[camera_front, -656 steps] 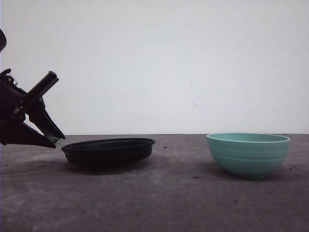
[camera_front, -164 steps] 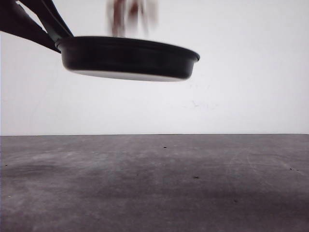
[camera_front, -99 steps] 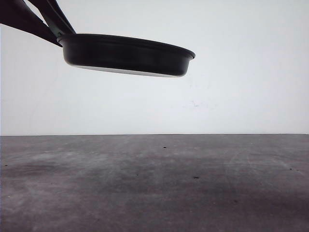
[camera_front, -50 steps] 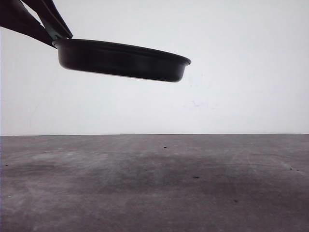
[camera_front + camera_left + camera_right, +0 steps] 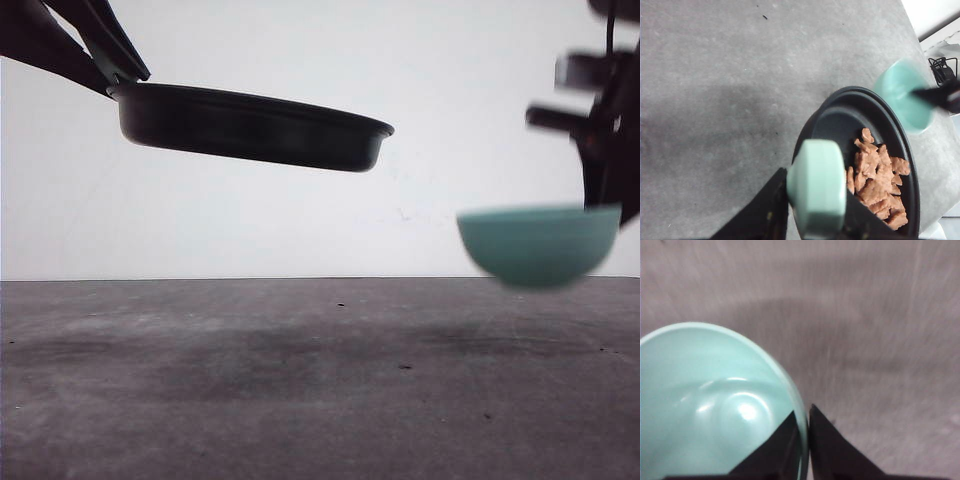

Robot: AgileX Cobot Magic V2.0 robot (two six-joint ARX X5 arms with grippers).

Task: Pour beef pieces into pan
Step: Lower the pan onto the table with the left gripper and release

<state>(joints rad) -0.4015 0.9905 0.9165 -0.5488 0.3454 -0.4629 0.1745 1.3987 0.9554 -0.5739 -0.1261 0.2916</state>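
My left gripper [image 5: 113,72] holds the black pan [image 5: 250,130] high above the table, slightly tilted, far rim lower. In the left wrist view its fingers are shut on the mint-green handle [image 5: 817,187] of the pan [image 5: 840,117], and the beef pieces [image 5: 877,180] lie heaped on one side of the pan's floor. My right gripper [image 5: 600,200] holds the teal bowl [image 5: 538,245] in the air at the right, blurred. One finger is inside and one outside the rim of the bowl [image 5: 705,405], which looks empty; the right gripper [image 5: 807,415] is shut on that rim.
The grey table [image 5: 320,380] runs under both raised vessels, with a white wall behind. In the left wrist view the teal bowl [image 5: 902,95] hangs just past the pan's far rim. A black cable [image 5: 941,70] lies beyond the table's edge.
The teal bowl in my right gripper has come into the front view at the right, blurred with motion. The pan has hardly moved since a second ago.
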